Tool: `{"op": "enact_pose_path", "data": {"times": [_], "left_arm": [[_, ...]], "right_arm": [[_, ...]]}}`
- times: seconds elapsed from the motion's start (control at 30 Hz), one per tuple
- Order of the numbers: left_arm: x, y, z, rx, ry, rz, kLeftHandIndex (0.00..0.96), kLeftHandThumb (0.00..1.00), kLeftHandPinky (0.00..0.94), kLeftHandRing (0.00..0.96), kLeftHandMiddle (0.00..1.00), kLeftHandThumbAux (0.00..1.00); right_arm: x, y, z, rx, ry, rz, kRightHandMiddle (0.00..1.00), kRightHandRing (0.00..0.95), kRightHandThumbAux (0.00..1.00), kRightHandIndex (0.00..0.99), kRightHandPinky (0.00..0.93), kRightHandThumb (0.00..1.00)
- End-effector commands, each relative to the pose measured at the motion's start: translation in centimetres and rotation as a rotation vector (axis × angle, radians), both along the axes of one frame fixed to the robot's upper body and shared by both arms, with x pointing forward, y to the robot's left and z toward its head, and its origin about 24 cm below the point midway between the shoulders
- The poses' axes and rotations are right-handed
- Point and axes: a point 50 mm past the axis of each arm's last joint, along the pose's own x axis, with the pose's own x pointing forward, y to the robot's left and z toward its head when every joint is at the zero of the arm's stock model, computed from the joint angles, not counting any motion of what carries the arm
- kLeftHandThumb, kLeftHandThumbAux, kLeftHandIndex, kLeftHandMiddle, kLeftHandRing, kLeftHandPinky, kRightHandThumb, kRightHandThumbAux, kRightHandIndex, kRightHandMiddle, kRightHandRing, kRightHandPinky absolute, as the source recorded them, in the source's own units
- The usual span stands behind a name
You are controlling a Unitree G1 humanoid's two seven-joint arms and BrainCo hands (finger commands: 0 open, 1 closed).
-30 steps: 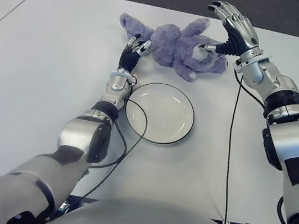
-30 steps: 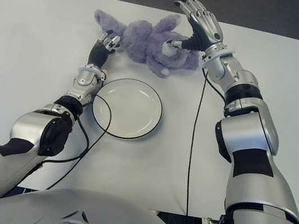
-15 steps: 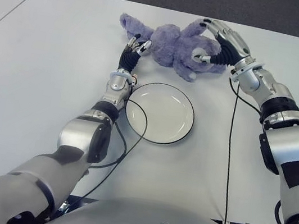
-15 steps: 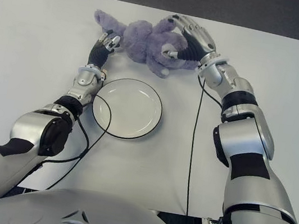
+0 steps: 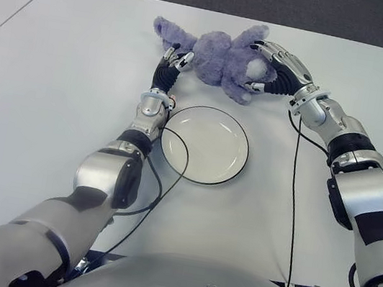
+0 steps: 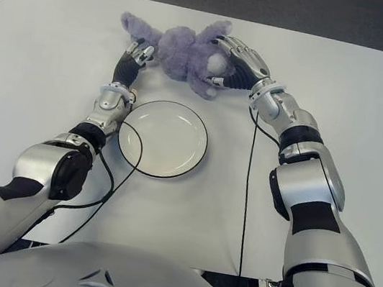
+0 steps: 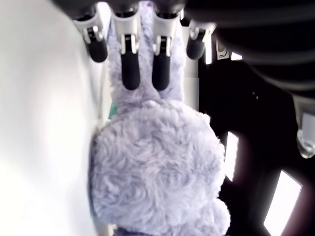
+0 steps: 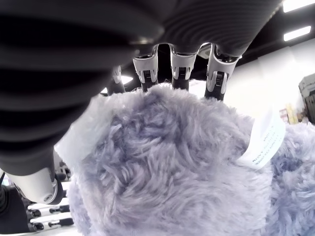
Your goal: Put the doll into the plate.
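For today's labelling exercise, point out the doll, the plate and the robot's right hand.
doll (image 5: pixel 220 57): left eye view, on its fluffy purple body.
plate (image 5: pixel 206 146): left eye view, on its bare white centre.
right hand (image 5: pixel 280 69): left eye view, on its back, fingers closed around the doll.

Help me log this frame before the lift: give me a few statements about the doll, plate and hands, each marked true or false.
1. The doll lies on the table beyond the plate. True.
2. The plate already holds the doll. False: the plate is bare and the doll lies outside it.
3. The right hand has its fingers wrapped over the doll's end nearest it. True.
4. The left hand is beside the robot's body, far from the doll. False: it is stretched out against the doll's other end.
5. The doll is bright red. False: it is purple-grey plush.
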Motion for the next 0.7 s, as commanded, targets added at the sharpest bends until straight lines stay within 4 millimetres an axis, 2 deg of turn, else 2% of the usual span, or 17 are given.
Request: {"op": "enact_pose_path", "data": {"times": [0.03,0.47,0.7], "left_arm": [[-6.7,0.3,-9.3,-0.011,0.407,0.019,0.037,0.0,0.09,0.203,0.223,0.413],[-6.8,0.3,-9.3,-0.01,0.401,0.021,0.029,0.0,0.114,0.21,0.22,0.418],[-6.6,0.1,-9.2,-0.012,0.409,0.021,0.031,0.0,0.095,0.206,0.217,0.406]], "right_arm": [[-0.4,0.1,-1.9,0.004,0.065,-0.015,0.0,0.0,0.583,0.0,0.251,0.301],[-0.7,0.3,-2.7,0.032,0.053,-0.03,0.0,0.0,0.624,0.0,0.266,0.354],[-0.9,0.0,-3.3,0.067,0.08,-0.051,0.0,0.005,0.624,0.0,0.278,0.405]]}}
